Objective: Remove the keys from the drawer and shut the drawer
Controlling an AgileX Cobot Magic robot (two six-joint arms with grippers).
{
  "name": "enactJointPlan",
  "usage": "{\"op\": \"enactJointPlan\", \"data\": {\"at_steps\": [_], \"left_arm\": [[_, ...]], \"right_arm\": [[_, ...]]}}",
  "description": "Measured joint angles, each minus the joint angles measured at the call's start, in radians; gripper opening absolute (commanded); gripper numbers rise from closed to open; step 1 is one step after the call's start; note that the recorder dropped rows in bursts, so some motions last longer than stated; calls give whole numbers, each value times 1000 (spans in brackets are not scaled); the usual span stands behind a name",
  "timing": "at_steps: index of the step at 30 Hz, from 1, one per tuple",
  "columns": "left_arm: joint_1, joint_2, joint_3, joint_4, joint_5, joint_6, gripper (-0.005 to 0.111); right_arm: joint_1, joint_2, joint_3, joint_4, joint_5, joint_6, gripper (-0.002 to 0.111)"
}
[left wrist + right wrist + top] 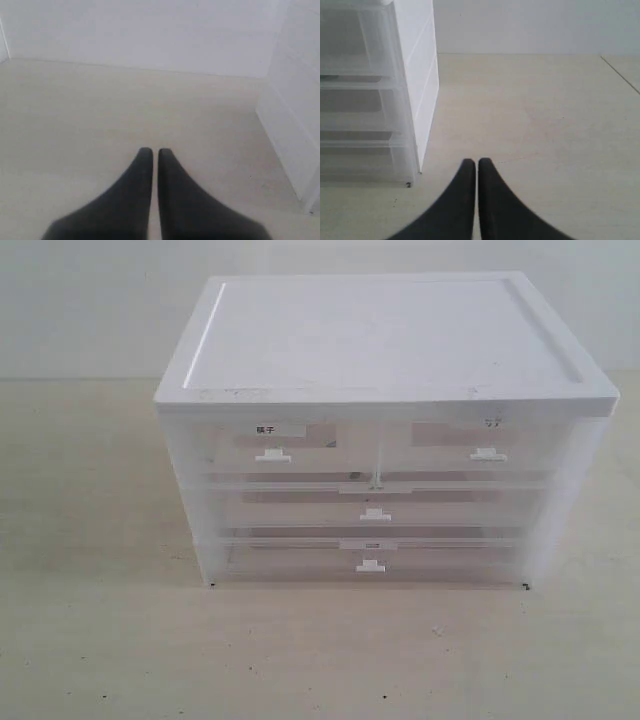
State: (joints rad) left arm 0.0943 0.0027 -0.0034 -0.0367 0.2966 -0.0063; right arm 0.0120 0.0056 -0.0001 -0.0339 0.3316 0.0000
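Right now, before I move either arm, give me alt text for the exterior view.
A translucent white plastic drawer cabinet with an opaque white top stands on a pale wooden table: two small drawers above two wide ones, all shut. No keys can be made out through the fronts.

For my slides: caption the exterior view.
Translucent white drawer unit standing on a pale tabletop, all four drawers shut.

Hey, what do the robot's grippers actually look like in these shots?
The left gripper and right gripper look alike: two matte black fingers each, broad at the base and curving in to narrow rounded tips. No cables or markings show, and the exterior view shows neither arm.
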Motion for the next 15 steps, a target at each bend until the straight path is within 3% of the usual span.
{"op": "enactJointPlan", "data": {"at_steps": [8, 15], "left_arm": [[0, 0, 0, 15, -119, 0, 4], [0, 0, 0, -2, -335, -55, 4]], "right_arm": [[0, 0, 0, -12, -92, -16, 0], [0, 0, 0, -18, -398, -9, 0]]}}
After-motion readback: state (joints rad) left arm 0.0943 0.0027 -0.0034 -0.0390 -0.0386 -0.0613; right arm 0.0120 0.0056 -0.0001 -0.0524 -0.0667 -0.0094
